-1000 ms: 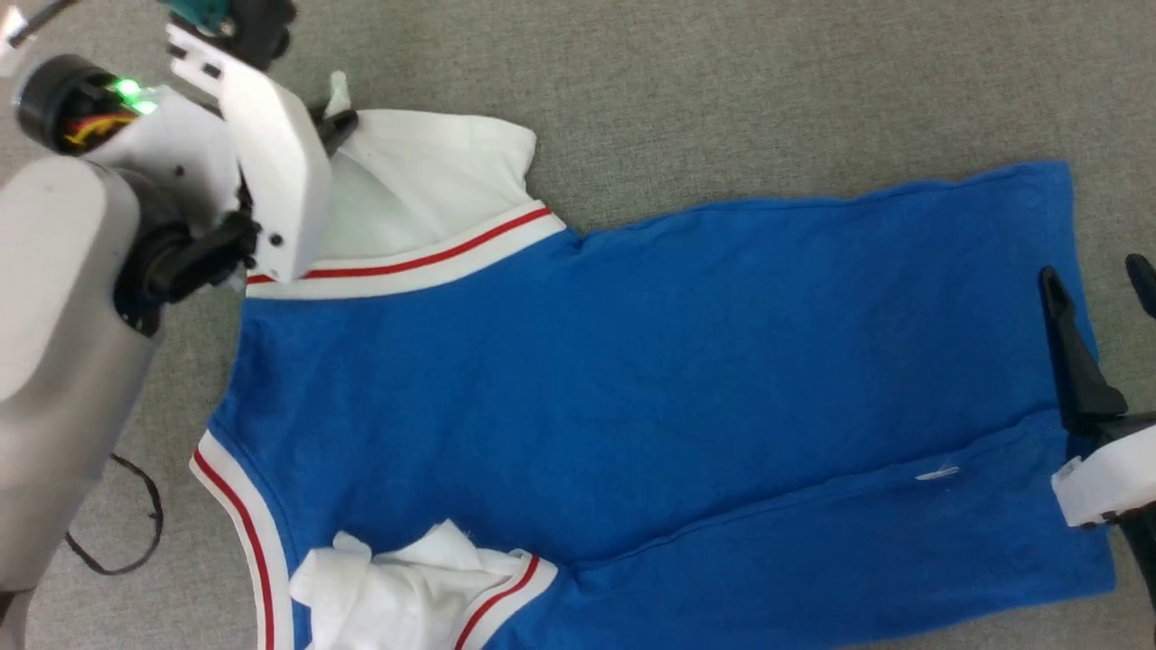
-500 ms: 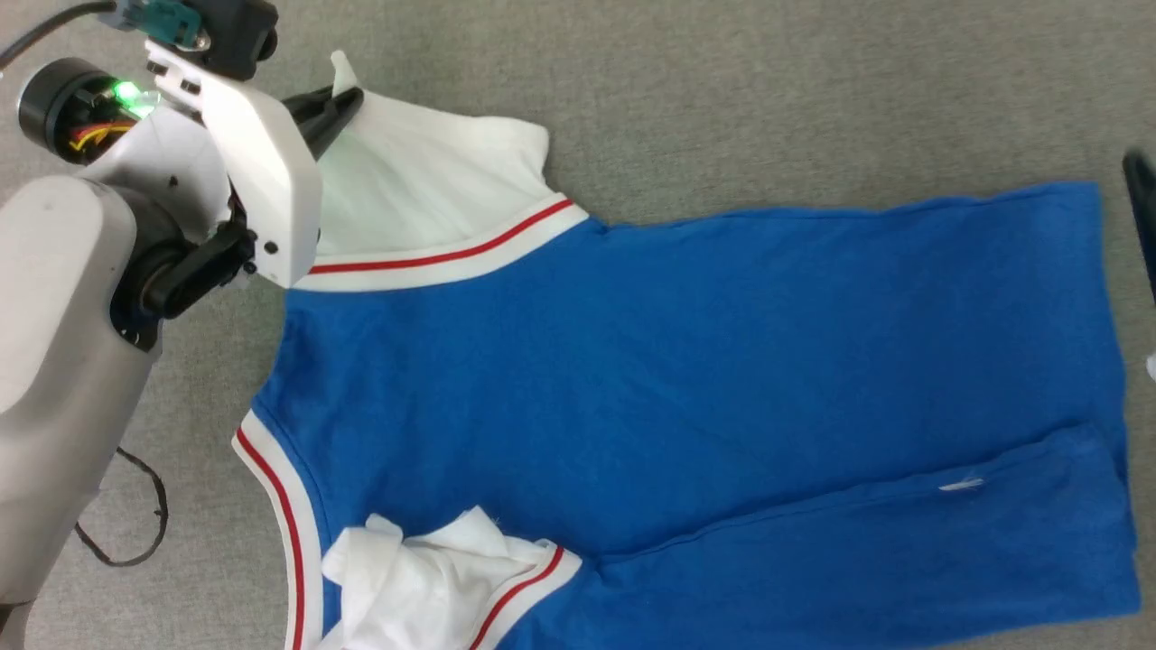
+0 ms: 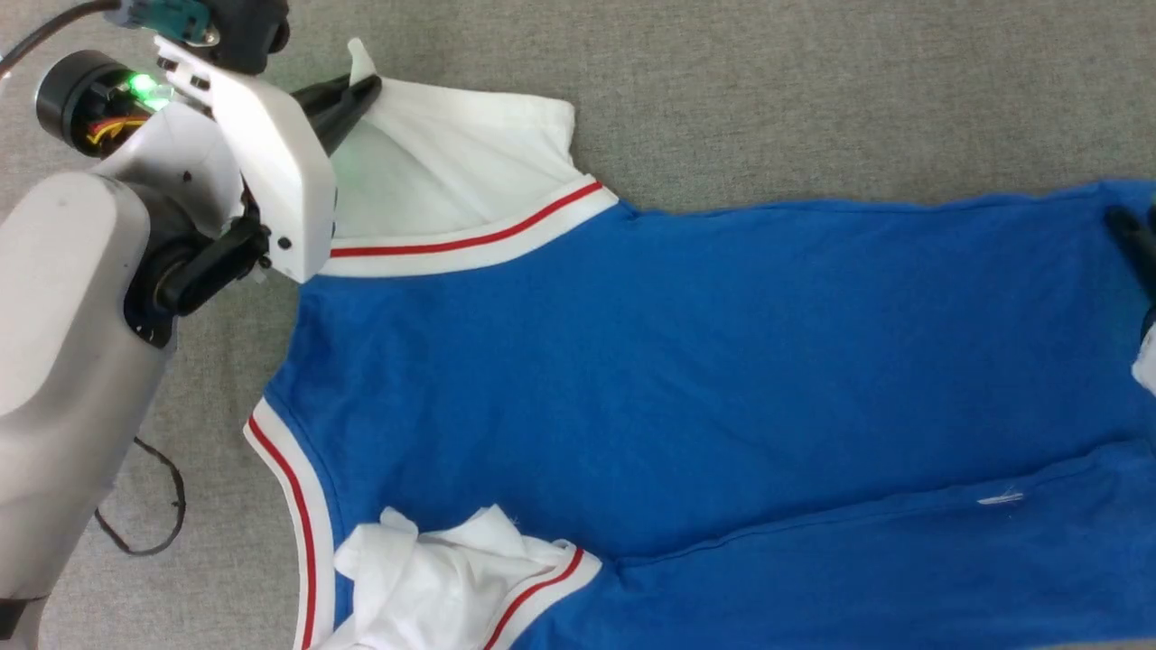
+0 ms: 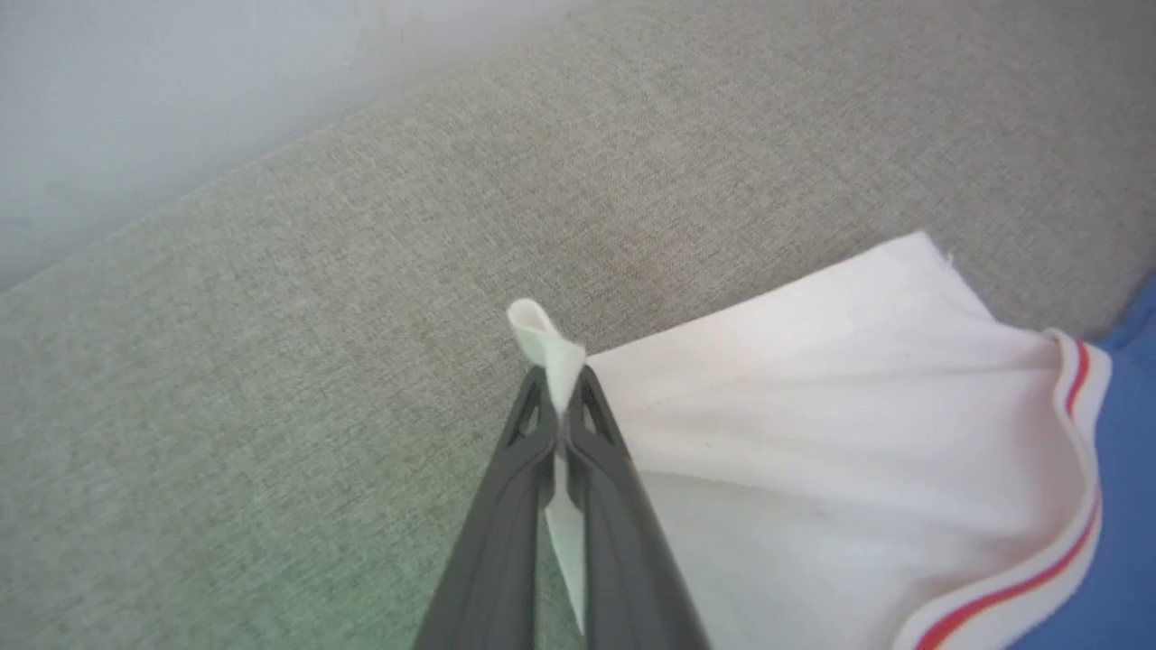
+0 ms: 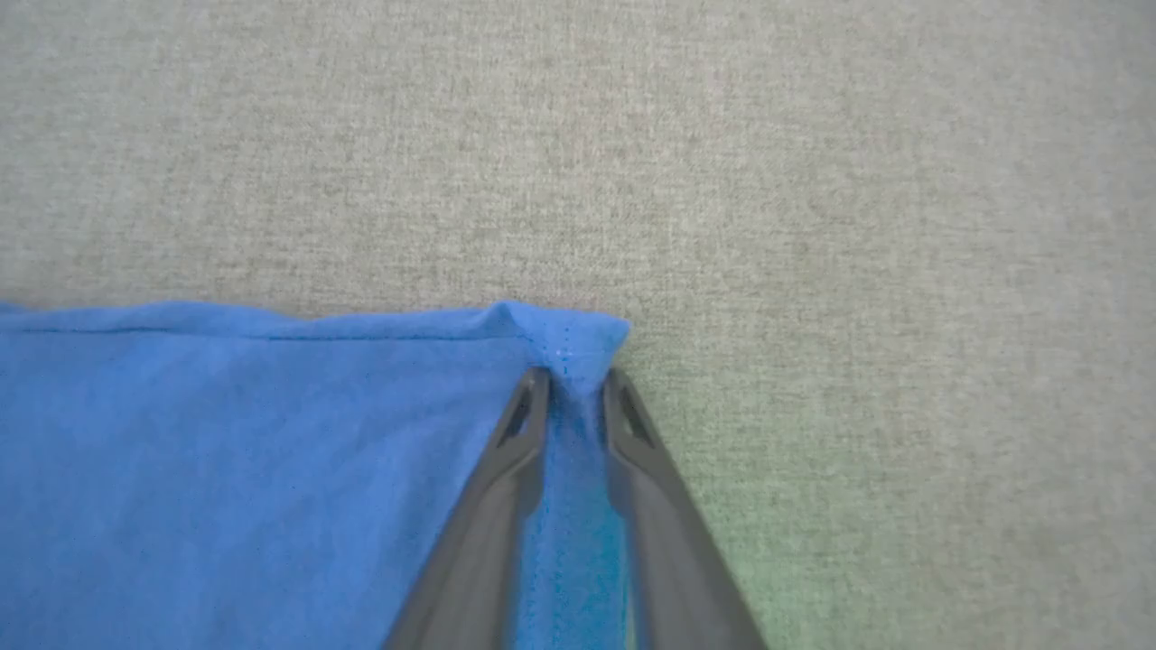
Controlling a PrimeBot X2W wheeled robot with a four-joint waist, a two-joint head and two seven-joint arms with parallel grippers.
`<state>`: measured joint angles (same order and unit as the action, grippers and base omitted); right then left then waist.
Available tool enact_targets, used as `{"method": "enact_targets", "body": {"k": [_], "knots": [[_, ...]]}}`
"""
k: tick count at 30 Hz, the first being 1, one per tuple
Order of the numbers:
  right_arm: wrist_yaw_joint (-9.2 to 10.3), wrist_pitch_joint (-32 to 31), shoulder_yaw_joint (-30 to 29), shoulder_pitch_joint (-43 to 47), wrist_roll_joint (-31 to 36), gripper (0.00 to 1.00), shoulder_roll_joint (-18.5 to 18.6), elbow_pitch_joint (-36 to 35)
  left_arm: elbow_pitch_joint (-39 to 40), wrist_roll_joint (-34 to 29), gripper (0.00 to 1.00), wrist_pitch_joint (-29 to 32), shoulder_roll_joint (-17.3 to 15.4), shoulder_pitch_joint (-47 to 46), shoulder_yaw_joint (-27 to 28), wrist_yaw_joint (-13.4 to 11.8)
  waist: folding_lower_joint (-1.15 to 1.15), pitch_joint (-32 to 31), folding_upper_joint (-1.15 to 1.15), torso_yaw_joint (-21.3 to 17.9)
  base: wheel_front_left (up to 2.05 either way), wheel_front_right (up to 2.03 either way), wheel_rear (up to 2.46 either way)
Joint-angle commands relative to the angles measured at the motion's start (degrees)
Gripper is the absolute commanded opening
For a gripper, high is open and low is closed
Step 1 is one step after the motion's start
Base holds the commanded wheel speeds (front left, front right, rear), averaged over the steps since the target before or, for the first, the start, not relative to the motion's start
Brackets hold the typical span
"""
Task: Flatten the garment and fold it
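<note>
The garment, a bright blue T-shirt with white sleeves and red-and-white trim, lies spread sideways on the grey fabric surface. Its far white sleeve is pulled taut. My left gripper is shut on that sleeve's corner, and a white tip of cloth pokes out past the left gripper. The near sleeve lies crumpled on the body. At the right edge, my right gripper sits on the hem's far corner. Blue cloth is bunched between the narrowed fingers of the right gripper.
A black cord loops on the grey surface beside my left forearm. A pale wall borders the surface beyond the sleeve. Bare grey surface lies past the hem.
The head camera has shifted. My left gripper has finished closing on the sleeve corner. My right gripper has come down to the hem's far corner and narrowed on the cloth.
</note>
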<state>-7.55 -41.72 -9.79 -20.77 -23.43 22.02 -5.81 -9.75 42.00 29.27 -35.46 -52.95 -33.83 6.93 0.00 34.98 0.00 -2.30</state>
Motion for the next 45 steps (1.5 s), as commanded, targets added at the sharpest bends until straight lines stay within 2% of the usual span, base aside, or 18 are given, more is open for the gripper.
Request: {"method": "enact_targets", "body": {"k": [1, 6, 10, 16, 22, 26, 32, 40, 41, 42, 45], "knots": [[0.06, 0.07, 0.16, -0.27, -0.11, 0.0, -0.48, 1.21, -0.11, -0.24, 0.0, -1.08, -0.15, -0.66, 0.51, -0.67, 0.0, -0.02, 0.0, -0.07, 0.0, 0.0, 0.0], [0.06, 4.19, 0.92, -1.11, 0.06, 0.0, 0.18, 1.39, 0.88, -0.26, 0.0, -8.24, -0.15, 0.07, 3.8, -1.84, 0.0, -1.11, 0.0, -0.3, 0.0, 0.0, 0.0], [0.06, 8.22, 1.16, 0.53, -0.93, 0.0, 0.72, 0.53, 4.06, 0.5, 0.0, -14.64, -1.33, 4.11, 6.57, -2.19, 0.0, -4.16, 0.0, -0.15, 0.0, 0.0, 0.0], [0.06, 14.3, -0.86, 7.61, -2.69, 0.0, 1.03, -1.86, 13.24, 3.29, 0.0, -21.79, -3.19, 16.77, 9.96, -4.46, 0.0, -10.08, 0.0, 1.1, 0.0, 0.0, 0.0], [0.06, 18.31, -1.82, 15.76, -3.99, 0.0, -0.84, -3.86, 22.2, 4.38, 0.0, -27.4, -4.14, 32.33, 11.52, -9.05, 0.0, -15.16, 0.0, 1.83, 0.0, 0.0, 0.0], [0.06, 19.79, -2.7, 20.65, -5.24, 0.0, -2.13, -4.05, 25.15, 4.53, 0.0, -29.99, -4.66, 41.93, 11.82, -12.16, 0.0, -17.69, 0.0, 2.31, 0.0, 0.0, 0.0], [0.06, 20.81, -4.19, 28.09, -6.14, 0.0, -4.02, -3.5, 25.12, 5.74, 0.0, -30.59, -4.53, 52.26, 9.72, -14.13, 0.0, -20.67, 0.0, 3.24, 0.0, 0.0, 0.0], [0.06, 20.46, -2.38, 32.23, -4.64, 0.0, -3.96, -0.49, 18.84, 6.28, 0.0, -29.31, -2.1, 54.21, 5.52, -12.94, 0.0, -23.79, 0.0, 3.7, 0.0, 0.0, 0.0], [0.06, 20.53, -2.26, 32.25, -4.43, 0.16, -4.13, -0.05, 17.73, 6.26, 0.29, -29.21, -1.56, 53.99, 5.02, -12.76, 0.0, -24.17, 0.0, 3.74, 0.0, 0.0, 0.0], [0.06, 20.64, -2.13, 32.19, -4.15, 1.0, -4.22, 0.35, 16.62, 6.32, 1.0, -29.34, -0.91, 53.64, 4.74, -12.64, 0.0, -24.52, 0.0, 3.78, 0.0, 0.0, 0.0], [0.06, 21.17, -2.06, 31.5, -3.77, 1.0, -4.88, 1.21, 13.57, 6.3, 1.0, -30.26, 0.77, 52.44, 4.58, -12.64, 0.0, -25.28, 0.0, 3.63, 0.0, 0.0, 0.0]]}}
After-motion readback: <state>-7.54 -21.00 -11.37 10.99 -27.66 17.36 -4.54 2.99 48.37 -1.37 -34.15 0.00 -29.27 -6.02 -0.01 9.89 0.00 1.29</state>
